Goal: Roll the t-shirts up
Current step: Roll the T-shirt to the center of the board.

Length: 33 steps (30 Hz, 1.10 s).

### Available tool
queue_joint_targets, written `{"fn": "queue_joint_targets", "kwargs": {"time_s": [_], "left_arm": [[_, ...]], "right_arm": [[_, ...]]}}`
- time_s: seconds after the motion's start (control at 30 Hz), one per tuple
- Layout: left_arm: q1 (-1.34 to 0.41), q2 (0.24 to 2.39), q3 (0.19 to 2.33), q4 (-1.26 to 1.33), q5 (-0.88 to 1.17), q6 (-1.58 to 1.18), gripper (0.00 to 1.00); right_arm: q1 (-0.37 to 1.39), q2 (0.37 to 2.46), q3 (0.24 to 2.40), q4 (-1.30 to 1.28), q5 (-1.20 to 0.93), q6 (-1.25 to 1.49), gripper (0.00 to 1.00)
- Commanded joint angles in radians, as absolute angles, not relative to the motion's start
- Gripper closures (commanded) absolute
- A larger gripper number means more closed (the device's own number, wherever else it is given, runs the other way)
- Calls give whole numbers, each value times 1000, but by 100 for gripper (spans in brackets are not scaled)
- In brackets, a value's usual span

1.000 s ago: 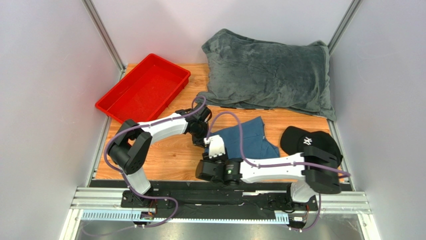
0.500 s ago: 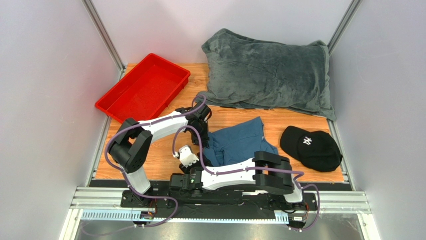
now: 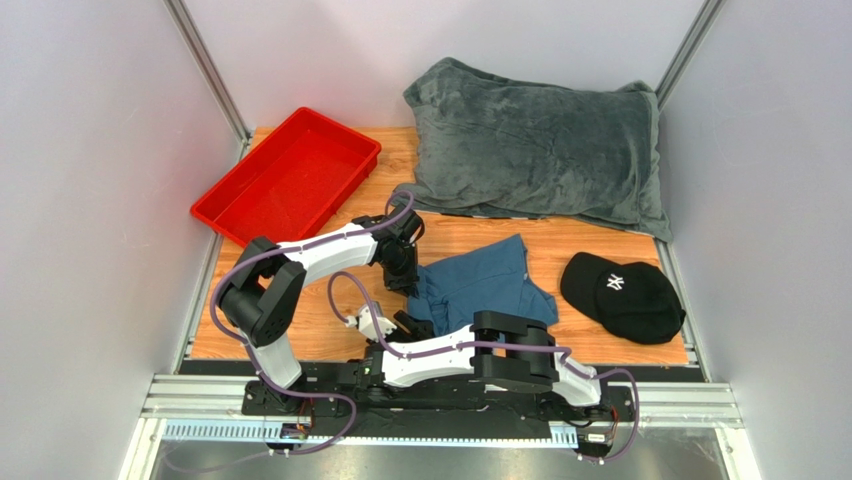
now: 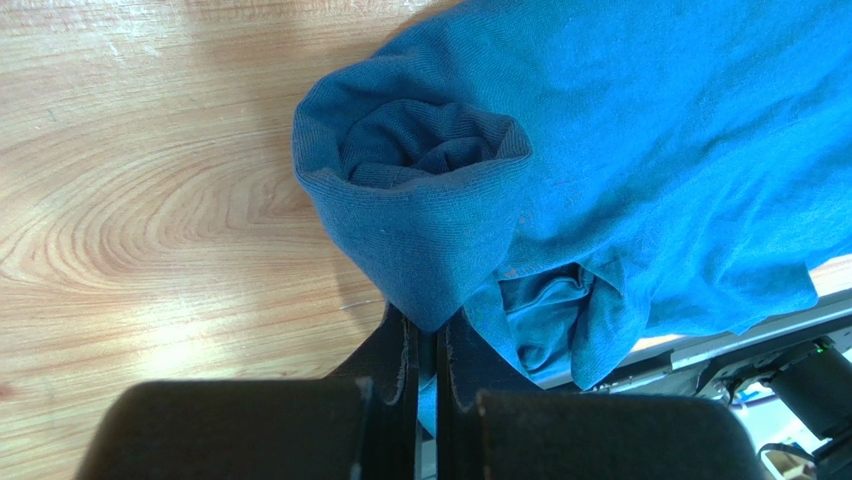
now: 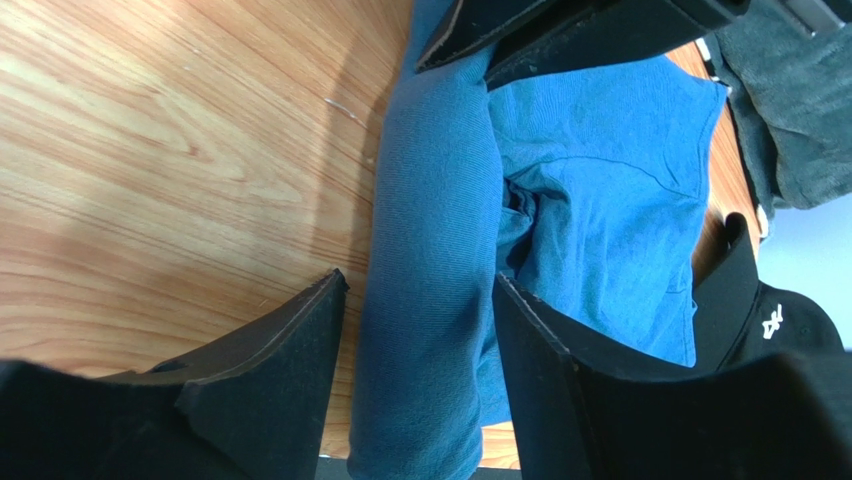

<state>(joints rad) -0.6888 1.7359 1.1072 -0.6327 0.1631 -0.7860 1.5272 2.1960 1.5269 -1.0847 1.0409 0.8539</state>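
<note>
The teal-blue t-shirt (image 3: 490,285) lies crumpled on the wooden table, its left edge rolled into a tube (image 5: 435,300). My left gripper (image 3: 405,272) is at the far end of that roll and is shut on a fold of the shirt (image 4: 427,325); the rolled end (image 4: 420,170) shows just beyond its fingers. My right gripper (image 3: 403,326) is at the near end of the roll. It is open (image 5: 415,290) with one finger on each side of the tube, not pinching it. The left gripper's fingers (image 5: 560,30) show at the top of the right wrist view.
A black cap with a white logo (image 3: 620,295) lies right of the shirt. A large grey plush blanket (image 3: 540,150) fills the back. A red tray (image 3: 222,224) stands at the back left. The right arm is folded low along the near edge.
My right arm has swung left along the near edge, and its gripper has turned and come down at the near end of the roll. The left gripper has kept its hold in place.
</note>
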Motion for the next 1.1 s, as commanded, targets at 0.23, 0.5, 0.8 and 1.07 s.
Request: {"fn": "queue_joint_targets", "kwargs": {"time_s": [0.23,0.5,0.8,1.07], "left_arm": [[-695,1735,1150,-669,173,-767,97],[-684,1692,1186,-647,199,-730,62],[-629,1620,1206,-627,259,-686,46],[-618,1569,1083,-502,353,-699,49]], "right_arm": [[1525,2091,1399,-948,1051,924,63],[1490,1815,1151,-615,918,870,65],[1292,1487,746,-145,498,949,67],[1071,1391,459,170,178,1107,66]]}}
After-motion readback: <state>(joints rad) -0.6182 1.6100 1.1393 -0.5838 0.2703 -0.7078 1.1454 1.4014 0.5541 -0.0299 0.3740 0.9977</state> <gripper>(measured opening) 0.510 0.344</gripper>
